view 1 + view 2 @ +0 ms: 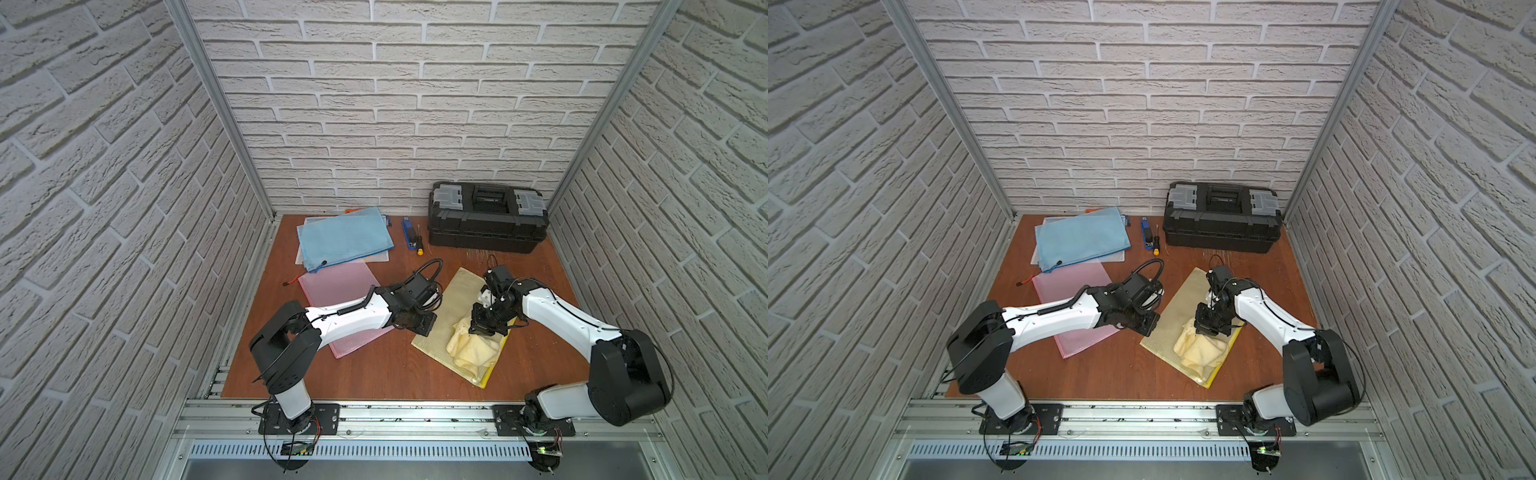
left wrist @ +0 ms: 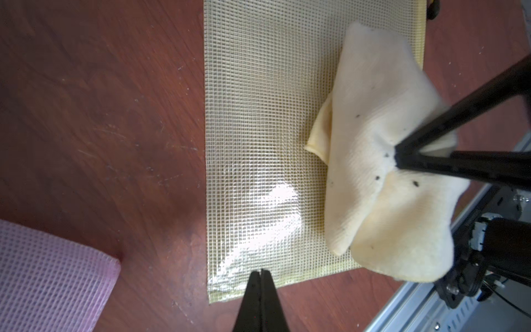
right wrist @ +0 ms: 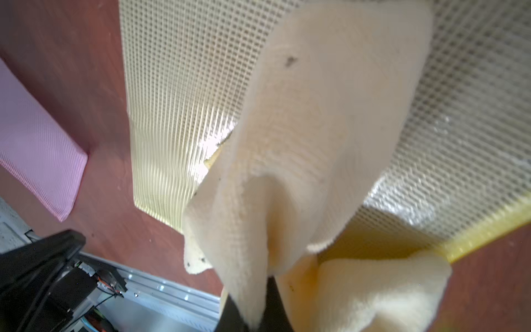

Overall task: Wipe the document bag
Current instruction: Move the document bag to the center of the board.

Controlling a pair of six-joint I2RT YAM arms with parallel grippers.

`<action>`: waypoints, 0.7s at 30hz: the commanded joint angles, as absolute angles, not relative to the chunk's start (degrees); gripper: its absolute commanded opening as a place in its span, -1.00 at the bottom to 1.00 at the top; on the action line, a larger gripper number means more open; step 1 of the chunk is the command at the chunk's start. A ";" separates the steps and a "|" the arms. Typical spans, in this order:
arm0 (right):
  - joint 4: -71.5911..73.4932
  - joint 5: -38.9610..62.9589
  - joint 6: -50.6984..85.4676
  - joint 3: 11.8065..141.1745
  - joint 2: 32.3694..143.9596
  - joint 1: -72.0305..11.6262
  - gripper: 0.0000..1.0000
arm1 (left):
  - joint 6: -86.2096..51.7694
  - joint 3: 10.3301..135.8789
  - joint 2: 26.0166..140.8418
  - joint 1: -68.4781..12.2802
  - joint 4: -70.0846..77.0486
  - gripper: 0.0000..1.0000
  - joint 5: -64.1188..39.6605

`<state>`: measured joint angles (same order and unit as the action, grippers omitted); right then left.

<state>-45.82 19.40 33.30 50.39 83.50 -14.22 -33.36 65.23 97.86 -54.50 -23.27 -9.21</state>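
A yellow mesh document bag (image 1: 451, 305) (image 1: 1177, 313) (image 2: 258, 115) (image 3: 184, 86) lies flat on the brown table, right of centre. A crumpled cream cloth (image 1: 473, 347) (image 1: 1200, 351) (image 2: 382, 178) (image 3: 316, 138) rests on its near right part. My right gripper (image 1: 484, 328) (image 1: 1209, 328) (image 3: 258, 316) is shut on a fold of that cloth, which drapes from it onto the bag. My left gripper (image 1: 424, 326) (image 1: 1148, 324) (image 2: 261, 271) is shut, its tips over the bag's left edge near a corner; nothing shows between them.
A pink mesh bag (image 1: 345, 299) lies under the left arm, with blue bags (image 1: 345, 237) stacked behind it. A black toolbox (image 1: 486, 216) stands at the back right, with a blue stapler (image 1: 408, 232) and a screwdriver (image 1: 419, 245) beside it. An aluminium rail (image 1: 415, 415) runs along the front.
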 commanded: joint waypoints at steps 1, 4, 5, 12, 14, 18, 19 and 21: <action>-37.90 20.11 34.65 52.25 88.76 -14.39 -0.96 | -34.80 64.99 101.08 -54.32 -20.39 -1.00 -11.72; -35.90 19.38 35.24 54.52 93.65 -14.41 -0.96 | -35.24 64.37 102.97 -54.06 -19.78 -1.00 -12.03; -35.92 18.21 35.26 55.64 95.18 -14.40 -0.96 | -35.38 64.10 103.51 -53.94 -19.67 -1.00 -12.04; -37.50 13.30 34.04 66.00 103.59 -13.98 -0.96 | -36.61 60.95 104.87 -52.20 -16.95 -1.00 -13.49; -38.68 13.71 33.62 69.07 105.42 -13.80 -0.96 | -36.47 60.91 105.94 -51.77 -16.61 -1.00 -14.14; -38.95 16.05 33.32 70.93 105.78 -14.11 -0.96 | -36.59 61.12 106.90 -51.15 -16.22 -1.00 -13.77; -39.45 15.88 33.15 70.78 105.51 -14.18 -0.96 | -36.56 60.81 106.08 -50.91 -15.76 -1.00 -13.40; -40.37 15.19 32.72 69.40 104.44 -14.19 -0.96 | -36.31 59.68 102.93 -50.20 -14.12 -1.00 -12.66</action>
<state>-38.30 15.66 33.67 70.24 106.21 -14.09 -36.10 61.34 105.23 -51.24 -16.53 -13.78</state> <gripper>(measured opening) 0.055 0.042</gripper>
